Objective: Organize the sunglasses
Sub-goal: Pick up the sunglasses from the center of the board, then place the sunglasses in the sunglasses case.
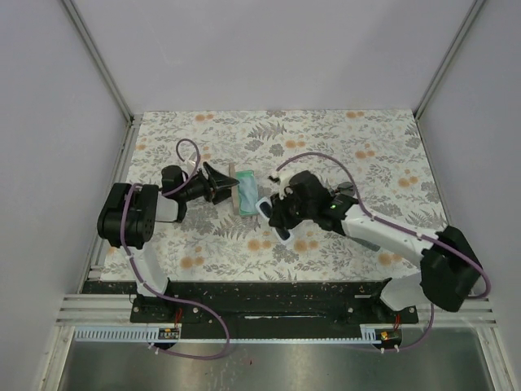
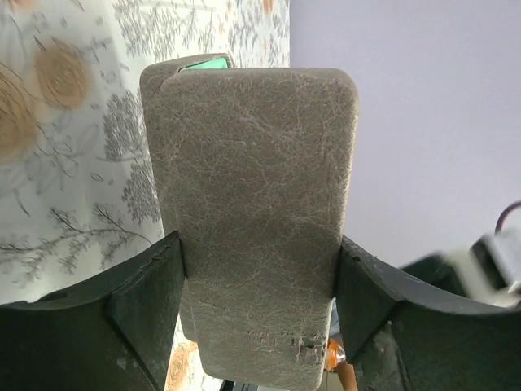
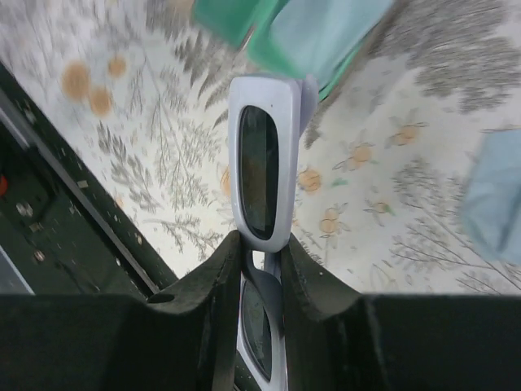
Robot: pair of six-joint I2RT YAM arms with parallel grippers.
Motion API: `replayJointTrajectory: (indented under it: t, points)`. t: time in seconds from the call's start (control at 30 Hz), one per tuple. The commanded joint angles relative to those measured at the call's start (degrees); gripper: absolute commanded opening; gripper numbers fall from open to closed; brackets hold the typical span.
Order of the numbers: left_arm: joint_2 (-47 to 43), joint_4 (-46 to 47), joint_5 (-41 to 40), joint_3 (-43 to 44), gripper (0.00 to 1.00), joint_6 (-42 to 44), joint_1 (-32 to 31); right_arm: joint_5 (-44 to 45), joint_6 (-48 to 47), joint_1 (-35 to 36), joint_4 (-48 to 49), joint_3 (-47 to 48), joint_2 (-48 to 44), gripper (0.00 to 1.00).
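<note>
White sunglasses (image 3: 259, 163) mid-table, pinched at the bridge between narrow right gripper (image 3: 262, 257) fingers, far end near the green-lined case (image 2: 252, 187). Left gripper (image 2: 256, 273) fingers wide, clamping that case's sides.

The table (image 1: 383, 155) is open along its far edge and right side. The centre is obstructed. The case (image 1: 247, 195), clamped by the left gripper (image 1: 224, 186), stands just beside the right gripper (image 3: 262, 261), which clamps the sunglasses (image 3: 259, 163). A pouch (image 3: 495, 199) lies near them. Walls (image 1: 49, 122) close both sides.
</note>
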Motion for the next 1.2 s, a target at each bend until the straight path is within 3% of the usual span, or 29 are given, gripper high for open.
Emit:
replayJointTrajectory:
  t: [0.0,0.2,0.4,0.67,1.17]
  points:
    - [-4.05,-1.63,-0.34,-1.67,0.39,5.46,-3.18,-3.48,12.04,-6.64,6.76,-3.43,-9.53,0.28]
    - [-5.55,-1.82,-3.06,-5.62,0.40,7.14,-8.45,-0.31,24.16,-10.16,7.46,-2.99,-9.46,0.30]
    - [-4.50,1.95,-4.12,-9.40,0.40,6.53,-11.01,-5.06,33.75,-10.25,20.20,-6.41,-3.40,0.30]
    - [-3.71,5.74,-3.94,-12.48,0.40,5.56,-11.19,-5.24,38.60,-9.20,27.68,-8.09,5.48,0.30]
    - [-4.58,4.69,-3.50,-12.58,0.40,5.73,-11.27,3.20,40.80,-3.84,29.09,-1.59,18.67,0.29]
